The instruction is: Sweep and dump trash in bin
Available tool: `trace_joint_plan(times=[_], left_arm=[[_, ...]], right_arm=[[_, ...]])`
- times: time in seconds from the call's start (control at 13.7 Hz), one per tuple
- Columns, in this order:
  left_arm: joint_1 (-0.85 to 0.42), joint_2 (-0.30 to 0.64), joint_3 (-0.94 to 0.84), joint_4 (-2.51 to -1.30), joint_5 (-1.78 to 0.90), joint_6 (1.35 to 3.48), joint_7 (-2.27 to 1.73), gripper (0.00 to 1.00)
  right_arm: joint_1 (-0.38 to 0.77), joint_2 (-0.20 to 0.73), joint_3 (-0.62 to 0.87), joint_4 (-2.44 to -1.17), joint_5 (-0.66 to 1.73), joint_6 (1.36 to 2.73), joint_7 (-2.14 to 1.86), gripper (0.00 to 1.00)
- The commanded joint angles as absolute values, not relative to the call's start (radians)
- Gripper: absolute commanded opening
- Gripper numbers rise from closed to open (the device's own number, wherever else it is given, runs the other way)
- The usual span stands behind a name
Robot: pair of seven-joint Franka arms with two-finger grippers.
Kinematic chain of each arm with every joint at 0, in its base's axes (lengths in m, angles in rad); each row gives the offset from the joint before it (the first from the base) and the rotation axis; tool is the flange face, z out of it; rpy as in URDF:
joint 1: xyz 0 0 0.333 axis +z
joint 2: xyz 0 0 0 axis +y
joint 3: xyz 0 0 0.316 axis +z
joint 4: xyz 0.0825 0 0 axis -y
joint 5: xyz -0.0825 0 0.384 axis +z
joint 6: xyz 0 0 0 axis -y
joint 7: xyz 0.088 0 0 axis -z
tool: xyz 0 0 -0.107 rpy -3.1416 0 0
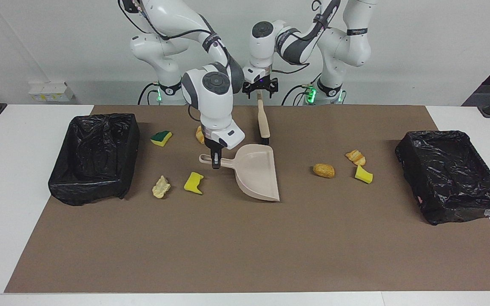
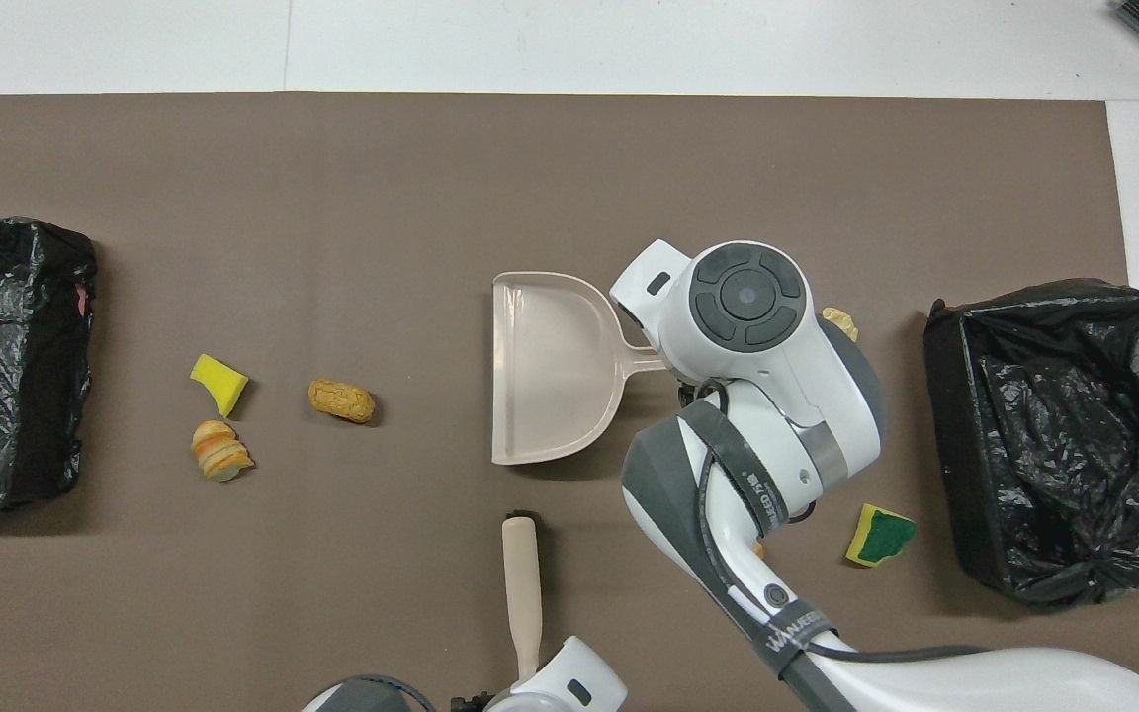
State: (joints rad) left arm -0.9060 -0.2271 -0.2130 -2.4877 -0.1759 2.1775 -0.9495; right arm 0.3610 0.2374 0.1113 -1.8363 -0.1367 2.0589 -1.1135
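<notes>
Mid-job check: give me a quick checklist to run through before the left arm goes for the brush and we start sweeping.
1. Right hand shut on the handle of the beige plastic dustpan: ok.
2. Dustpan's open edge faces the scraps toward the left arm's end, the tan bread-like lump being closest: ok.
3. Dustpan lip flat on the brown mat: cannot tell.
4. Left hand open over the handle end of the beige brush with black bristles: ok; brush not yet gripped.
5. Dustpan is empty, all trash on the mat: ok.
6. Black-lined bins unobstructed at both ends: ok.
</notes>
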Motion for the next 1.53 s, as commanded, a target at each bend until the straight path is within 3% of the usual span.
trace_joint_plan(times=[0.0,0.36,0.44,0.51,0.65,0.73,1.16,1.46], left_arm=[[-0.936,-0.213,-0.192,-2.526,-0.19,2.23,-0.96,1.0],[-0.96,-0.169,-0.192,-2.525,-0.189,2.266,-0.937,1.0],[-0.96,-0.166,-0.19,-2.516,-0.187,2.255,-0.937,0.91],[-0.959,-0.166,-0.19,-2.513,-0.187,2.252,-0.937,0.7],[-0.948,-0.173,-0.19,-2.488,-0.189,2.209,-0.936,0.18],[-0.946,-0.178,-0.19,-2.467,-0.189,2.16,-0.939,0.0],[-0.928,-0.196,-0.178,-2.438,-0.189,2.08,-0.896,0.0],[-0.879,-0.262,-0.173,-2.376,-0.189,1.843,-0.849,0.0]], right_arm=[[0.362,0.184,0.121,-1.901,-0.132,2.056,-1.155,0.0],[0.365,0.19,0.121,-1.904,-0.132,2.06,-1.149,0.0],[0.365,0.19,0.121,-1.902,-0.132,2.06,-1.147,0.0],[0.364,0.192,0.121,-1.901,-0.132,2.06,-1.147,0.0],[0.364,0.193,0.121,-1.896,-0.13,2.062,-1.143,0.0],[0.364,0.195,0.121,-1.893,-0.129,2.062,-1.14,0.0],[0.362,0.196,0.121,-1.893,-0.129,2.06,-1.138,0.0],[0.362,0.196,0.121,-1.891,-0.129,2.059,-1.14,0.0]])
